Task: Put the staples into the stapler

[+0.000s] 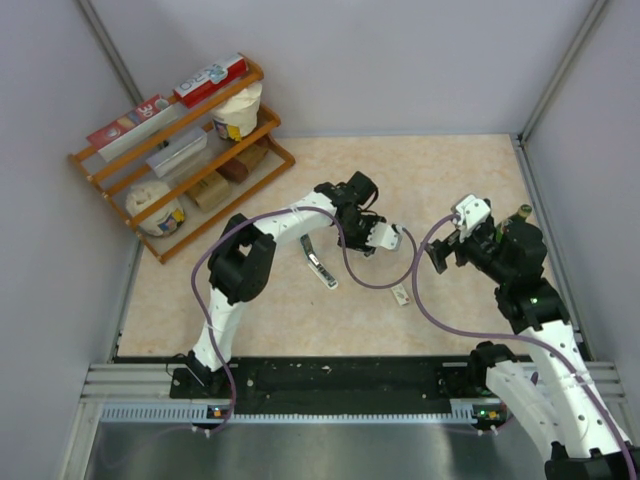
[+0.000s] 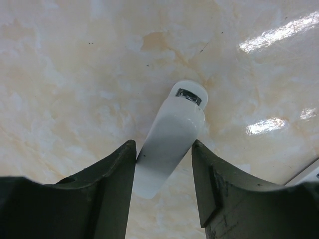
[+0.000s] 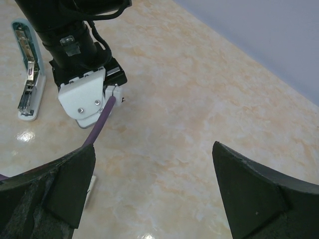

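While the left gripper (image 2: 163, 144) reaches toward the middle of the pale marbled table (image 1: 450, 170), its two dark fingers (image 2: 107, 184) sit part open on either side of a white stapler (image 2: 172, 134). This is a smooth, elongated body with a small dark metal window at its far end. The stapler is not yet gripped, and the wrist view does not show whether its far tip touches the table.

Just left of that gripper in the overhead view, an open stapler (image 1: 320, 264) lies on the table. It is hinged apart, with its metal channel exposed. The right wrist view shows it at the left edge as a pale teal and white body (image 3: 27, 74) beside the left arm's black wrist.

The staples (image 1: 403, 295) are a tiny whitish packet lying on the table. They are near the front of both grippers and between them, apart from both staplers, and nothing is touching them.

The right gripper (image 1: 438, 257) hovers near the right side of the table, facing the left gripper. Its fingers (image 3: 259, 194) are spread wide with nothing between them.

A purple cable (image 1: 368, 283) loops from the left arm down over the table. At the far left corner stands a wooden shelf (image 1: 105, 170) holding boxes, tubs and other packaged goods.
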Robot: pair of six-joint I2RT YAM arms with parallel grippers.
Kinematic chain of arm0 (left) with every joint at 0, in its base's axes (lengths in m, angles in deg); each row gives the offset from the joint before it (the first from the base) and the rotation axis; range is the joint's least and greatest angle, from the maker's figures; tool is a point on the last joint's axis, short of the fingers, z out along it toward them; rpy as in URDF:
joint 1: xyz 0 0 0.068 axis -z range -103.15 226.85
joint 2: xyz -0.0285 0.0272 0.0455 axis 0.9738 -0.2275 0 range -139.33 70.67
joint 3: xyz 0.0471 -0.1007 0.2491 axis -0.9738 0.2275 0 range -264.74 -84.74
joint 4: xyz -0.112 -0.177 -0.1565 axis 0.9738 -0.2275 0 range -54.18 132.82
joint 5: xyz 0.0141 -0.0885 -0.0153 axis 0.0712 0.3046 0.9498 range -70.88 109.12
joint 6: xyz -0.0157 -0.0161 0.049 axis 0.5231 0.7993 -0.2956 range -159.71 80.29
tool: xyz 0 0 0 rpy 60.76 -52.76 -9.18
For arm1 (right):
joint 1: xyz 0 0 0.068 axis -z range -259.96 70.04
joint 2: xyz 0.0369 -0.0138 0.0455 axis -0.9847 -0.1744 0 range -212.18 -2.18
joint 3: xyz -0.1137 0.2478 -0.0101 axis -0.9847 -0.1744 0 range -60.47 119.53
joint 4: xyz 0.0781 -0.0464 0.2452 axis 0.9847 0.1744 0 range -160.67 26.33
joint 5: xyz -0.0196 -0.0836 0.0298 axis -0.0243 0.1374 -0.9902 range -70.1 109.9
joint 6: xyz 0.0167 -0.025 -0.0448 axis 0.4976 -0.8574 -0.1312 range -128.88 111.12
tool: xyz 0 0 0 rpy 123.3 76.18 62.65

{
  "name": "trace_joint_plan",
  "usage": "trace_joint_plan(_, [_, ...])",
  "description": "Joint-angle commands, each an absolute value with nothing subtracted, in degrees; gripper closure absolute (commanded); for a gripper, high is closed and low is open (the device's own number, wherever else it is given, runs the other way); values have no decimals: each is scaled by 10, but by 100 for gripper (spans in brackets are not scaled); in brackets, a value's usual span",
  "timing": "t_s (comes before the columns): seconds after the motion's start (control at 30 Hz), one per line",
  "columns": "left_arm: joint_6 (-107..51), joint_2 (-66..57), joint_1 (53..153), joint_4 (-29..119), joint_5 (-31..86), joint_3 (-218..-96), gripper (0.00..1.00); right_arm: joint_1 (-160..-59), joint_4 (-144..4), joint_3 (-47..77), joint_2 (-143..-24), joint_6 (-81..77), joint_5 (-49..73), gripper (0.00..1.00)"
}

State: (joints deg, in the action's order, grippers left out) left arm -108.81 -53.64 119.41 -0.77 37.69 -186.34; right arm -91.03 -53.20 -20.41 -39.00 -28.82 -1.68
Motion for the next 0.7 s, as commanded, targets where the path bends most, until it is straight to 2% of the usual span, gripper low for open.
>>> trace_joint_plan(0.0, [-1090, -549, 1197, -9, 392, -1884, 47, -905, -543, -206, -392, -294, -32, 1])
trace_joint_plan(0.27, [-1088, -554, 1198, -9, 389, -1877, 45, -905, -543, -206, -398, -294, -34, 1])
trace_joint_plan(0.37, [-1085, -553, 1198, -9, 392, -1876, 47, -904, -543, -206, -398, -294, -34, 1])
trace_joint_plan(0.43, [-1081, -554, 1198, -8, 395, -1876, 51, -904, -543, -206, -398, -294, -34, 1])
trace_joint_plan(0.5, [-1078, -554, 1198, -5, 395, -1875, 61, -905, -543, -206, -398, -294, -37, 1])
trace_joint_plan(0.67, [-1058, -551, 1198, 3, 389, -1875, 67, -904, -543, -206, -398, -293, -38, 1])
